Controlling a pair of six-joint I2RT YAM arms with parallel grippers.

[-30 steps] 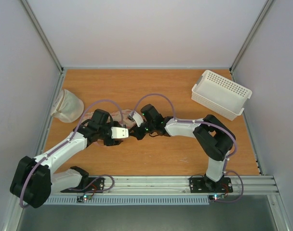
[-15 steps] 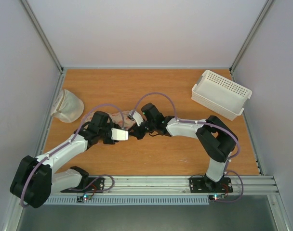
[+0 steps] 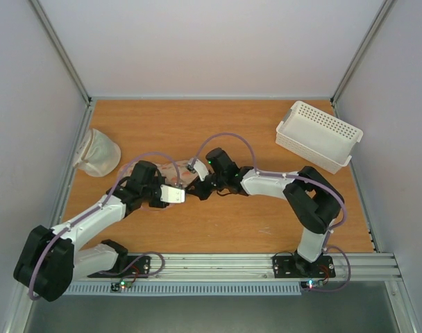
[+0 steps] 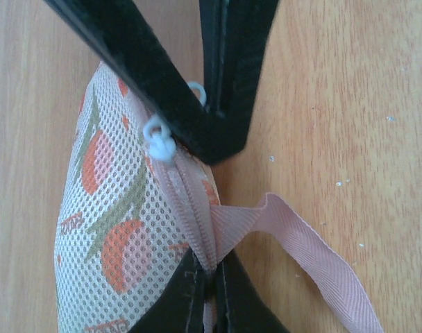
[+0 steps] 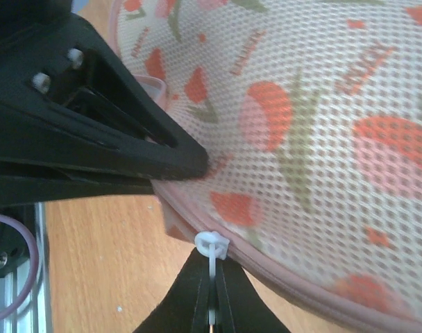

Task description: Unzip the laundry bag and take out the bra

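The one bench has open board on every side of the two claws, which meet near its middle. It is widest beyond them toward the back wall, and there is a narrower strip on the near side.

One white perforated basket sits well off to the right claw's outer side, near the right back corner. One translucent mesh sack lies well apart on the left claw's outer side, against the left edge.

The single laundry bag is held up off the board by its zipper edge between the claws, mostly covered by the arms from above, so its full long axis cannot be judged. Its rounded, zippered end points at the left claw. The seam runs straight away from that claw, which is pressed together on the pink zipper edge where the loop is sewn on. The loop trails free to that claw's right.

The right claw is pinched on the white zip-tie pull, just beyond the left claw's tips.
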